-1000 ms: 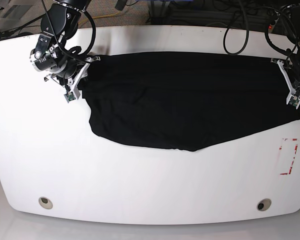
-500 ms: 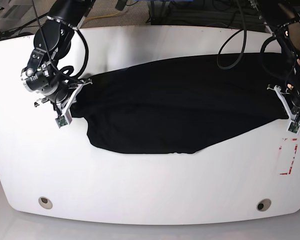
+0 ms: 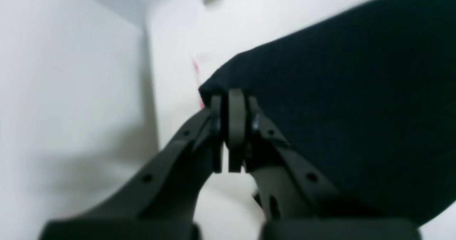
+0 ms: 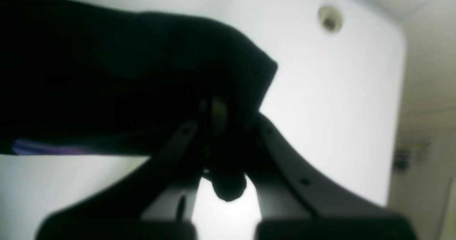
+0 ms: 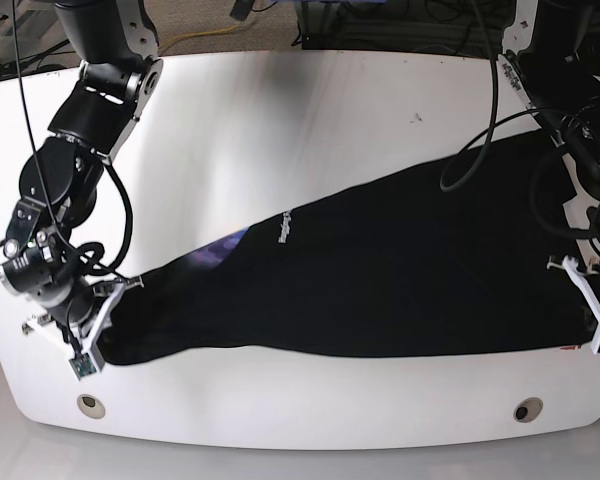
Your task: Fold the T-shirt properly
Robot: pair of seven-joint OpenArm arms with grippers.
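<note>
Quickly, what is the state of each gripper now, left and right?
Left gripper: closed, holding a corner of the T-shirt.
Right gripper: closed, holding the T-shirt's other end.

You see T-shirt (image 5: 380, 290): black soft cloth, matt, no sheen, loose folds. Print patch (image 5: 220, 247) at shirt's 10 o'clock edge: purple-blue, faintly glossy beside cloth. Counter (image 5: 280, 130): white, smooth, semi-gloss, soft reflections. Fingers (image 3: 237, 111) at left wrist: dark matt plastic, smooth, small screw holes. Grommet (image 5: 91, 405) at counter's 7 o'clock: dull metal-look ring.
</note>
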